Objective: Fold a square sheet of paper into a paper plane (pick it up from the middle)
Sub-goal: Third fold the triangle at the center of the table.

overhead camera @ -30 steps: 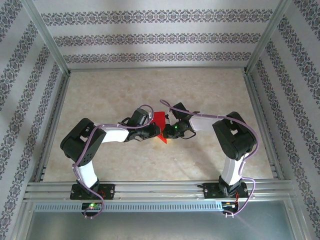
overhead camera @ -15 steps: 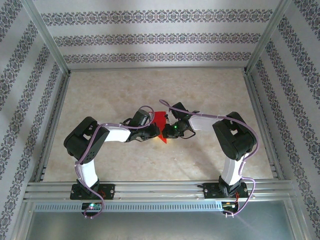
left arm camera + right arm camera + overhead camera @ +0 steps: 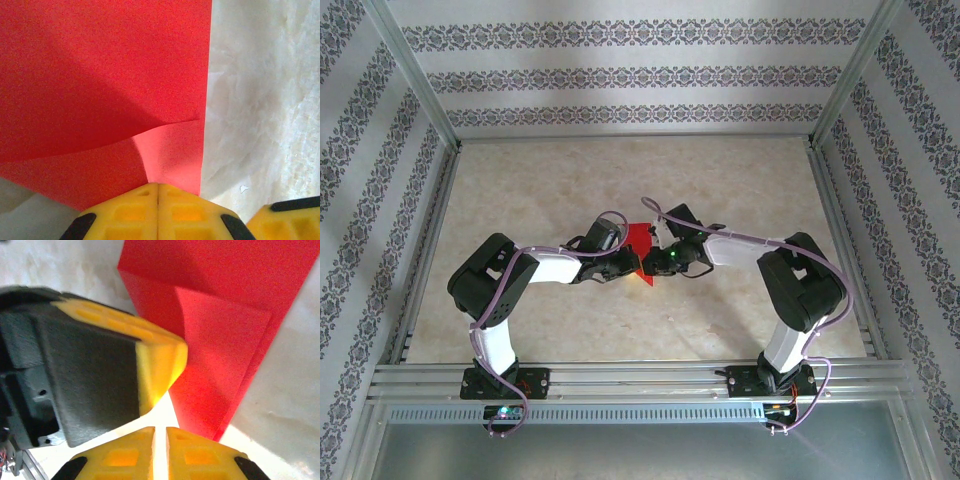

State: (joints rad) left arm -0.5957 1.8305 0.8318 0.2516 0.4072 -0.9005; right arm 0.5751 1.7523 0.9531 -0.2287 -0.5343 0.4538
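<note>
I read no writing, numbers or labels anywhere: the red paper is plain, my left fingers unmarked.

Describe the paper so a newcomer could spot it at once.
Look at the middle of the pale table, where the two arms meet. A partly folded red paper sits there, the left pincer shut on its edge. Nothing else around is bright red.
</note>
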